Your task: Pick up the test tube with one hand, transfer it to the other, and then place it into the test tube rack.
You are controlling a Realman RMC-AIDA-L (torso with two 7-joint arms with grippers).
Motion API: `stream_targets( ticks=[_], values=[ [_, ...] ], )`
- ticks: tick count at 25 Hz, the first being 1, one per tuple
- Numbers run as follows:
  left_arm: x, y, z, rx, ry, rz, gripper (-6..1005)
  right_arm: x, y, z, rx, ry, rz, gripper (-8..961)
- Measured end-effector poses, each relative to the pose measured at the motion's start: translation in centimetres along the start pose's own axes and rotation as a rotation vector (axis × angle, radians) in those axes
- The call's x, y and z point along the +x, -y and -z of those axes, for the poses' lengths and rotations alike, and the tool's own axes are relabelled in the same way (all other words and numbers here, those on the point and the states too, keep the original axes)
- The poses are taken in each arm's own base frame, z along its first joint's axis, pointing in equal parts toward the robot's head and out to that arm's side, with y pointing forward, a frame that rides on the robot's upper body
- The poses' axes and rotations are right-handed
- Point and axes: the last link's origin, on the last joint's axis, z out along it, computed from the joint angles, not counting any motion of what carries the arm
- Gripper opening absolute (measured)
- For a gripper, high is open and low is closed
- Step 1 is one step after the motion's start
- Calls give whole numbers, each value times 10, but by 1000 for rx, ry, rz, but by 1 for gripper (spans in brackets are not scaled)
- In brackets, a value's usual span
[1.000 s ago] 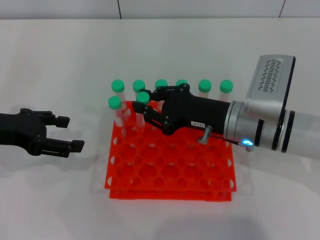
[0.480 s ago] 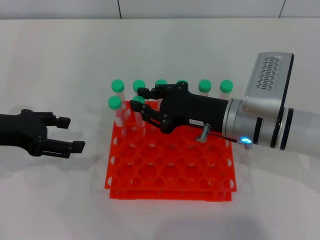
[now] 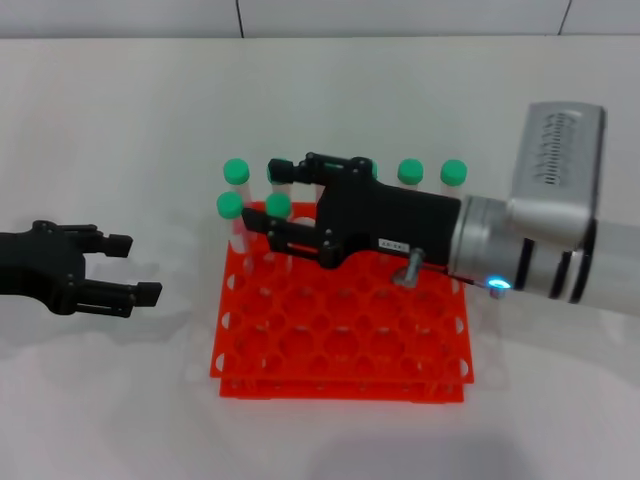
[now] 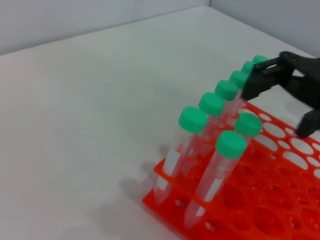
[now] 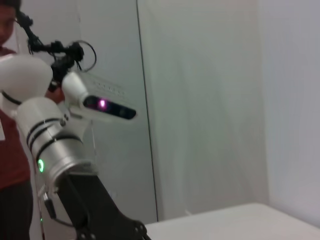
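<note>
Right end effector point(image 3: 268, 196) partly hiding rear tubes point(image 3: 409, 172)

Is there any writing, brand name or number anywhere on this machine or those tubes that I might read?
White label on the right pincer: dark print is there, but too small to read.
Test tube rack: no writing visible.
Green-capped tubes: faint marks on the clear walls, too blurred to read.
Left pincer, off to the rack's left: no label visible.
</note>
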Motion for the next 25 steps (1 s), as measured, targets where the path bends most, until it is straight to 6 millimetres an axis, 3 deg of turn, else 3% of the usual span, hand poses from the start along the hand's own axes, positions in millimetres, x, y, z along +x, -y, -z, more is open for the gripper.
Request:
stream_targets(
  ticks=[7, 15, 20, 25],
  values=[
    [5, 2, 8, 19, -68, -17, 880, -23, 5, 36, 53, 109, 19, 603],
    [31, -1, 15, -8, -221, -74, 880, -37, 45, 115, 113, -52, -111, 592],
    [39, -5, 11, -37, -265, -70, 880, -36, 53, 160, 98, -176, -173, 594],
    [38, -15, 1, -105, -309, -21, 880, -34, 47, 198, 72, -232, -160, 593]
  ],
)
